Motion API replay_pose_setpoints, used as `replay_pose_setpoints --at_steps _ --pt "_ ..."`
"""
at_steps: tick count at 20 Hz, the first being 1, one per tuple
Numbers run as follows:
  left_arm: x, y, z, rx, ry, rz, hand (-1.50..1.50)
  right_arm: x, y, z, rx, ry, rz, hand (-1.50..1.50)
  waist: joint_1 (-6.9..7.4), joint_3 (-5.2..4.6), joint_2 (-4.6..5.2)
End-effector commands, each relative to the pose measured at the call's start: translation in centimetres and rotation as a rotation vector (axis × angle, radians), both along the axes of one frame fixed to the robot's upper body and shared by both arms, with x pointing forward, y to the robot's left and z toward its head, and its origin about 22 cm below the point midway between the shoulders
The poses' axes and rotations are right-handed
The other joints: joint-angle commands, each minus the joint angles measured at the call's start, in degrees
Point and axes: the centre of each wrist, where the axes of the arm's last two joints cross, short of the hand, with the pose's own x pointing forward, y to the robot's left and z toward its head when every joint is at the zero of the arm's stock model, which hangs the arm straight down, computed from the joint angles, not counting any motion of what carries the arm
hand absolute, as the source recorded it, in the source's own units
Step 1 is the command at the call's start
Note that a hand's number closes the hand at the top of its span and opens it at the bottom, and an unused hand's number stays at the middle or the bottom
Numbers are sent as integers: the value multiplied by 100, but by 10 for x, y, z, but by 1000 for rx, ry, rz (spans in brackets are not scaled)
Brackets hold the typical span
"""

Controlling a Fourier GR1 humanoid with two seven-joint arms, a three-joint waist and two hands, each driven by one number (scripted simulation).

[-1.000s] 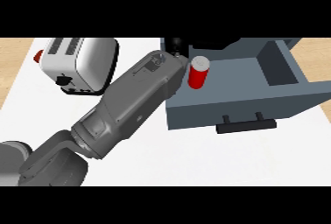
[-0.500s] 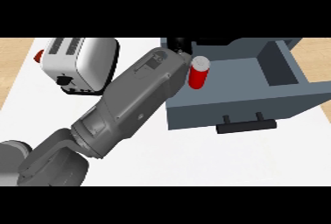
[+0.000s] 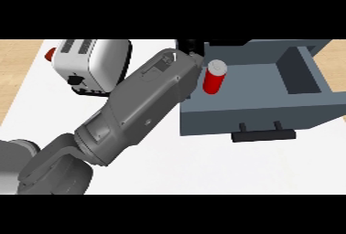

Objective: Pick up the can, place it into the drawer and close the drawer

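Note:
A red can [image 3: 214, 78] with a pale top stands upright inside the open grey-blue drawer [image 3: 256, 112], close to its left wall. My left forearm crosses the view from the lower left up to the drawer's back left corner. Only a small black part of my left hand [image 3: 190, 46] shows past the wrist, just up and left of the can; the top edge of the view cuts off the remainder. I cannot tell whether the hand touches the can. The right hand appears nowhere in the view.
The drawer's black handle [image 3: 263, 135] sticks out from its front towards me. A white toaster [image 3: 91, 64] with a red knob stands at the back left of the white counter [image 3: 236, 169], beside my forearm.

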Motion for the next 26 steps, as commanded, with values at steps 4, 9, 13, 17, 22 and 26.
replay_pose_setpoints --at_steps 4,9,13,17,22,26 --pt "-1 -2 2 -15 22 -23 -150 43 29 -5 -194 -8 -14 -150 176 2 11" --pt "-4 1 -7 -44 26 -19 -150 68 62 -3 -318 -36 -52 -150 330 -8 -51" --pt "-4 0 5 -21 55 -14 -150 106 77 -8 -377 -36 -74 -150 407 -8 -97" --pt "-7 2 3 -5 50 -17 -150 145 96 -27 -485 -35 -79 -150 533 -8 -109" --pt "7 28 12 -1 46 16 -150 183 113 -40 -622 -36 -64 -150 451 -5 -81" --pt "6 34 23 12 33 26 -150 207 140 -50 -762 2 -63 -150 536 -8 -94"
